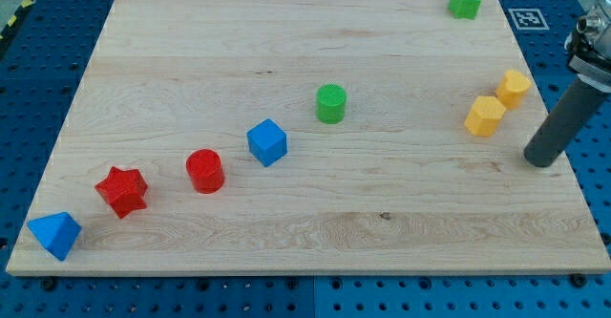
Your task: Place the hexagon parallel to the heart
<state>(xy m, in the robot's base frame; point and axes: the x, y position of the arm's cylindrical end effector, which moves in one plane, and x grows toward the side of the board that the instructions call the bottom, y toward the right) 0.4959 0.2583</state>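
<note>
Rightward, my tip (540, 158) on the pale wooden worktop (286, 232), just right of the yellow plastic hexagon block (484, 116), yellow heart-like block (513, 87) beside it, no jaws fitted.

So on the board (286, 31) there's a slanted row climbing from the view's bottom left toward the middle: blue wedge (54, 234) by the corner, then red star (121, 190), red cylinder (204, 170), blue cube (266, 141) and green cylinder (330, 103), none touching. Green star (466, 0) sits alone near the top right corner. Yellow hexagon (485, 116) and yellow heart (513, 87) are over by the right edge, heart just up and right of the hexagon, about touching. My tip (540, 159) is down and right of the hexagon, near it but apart.
</note>
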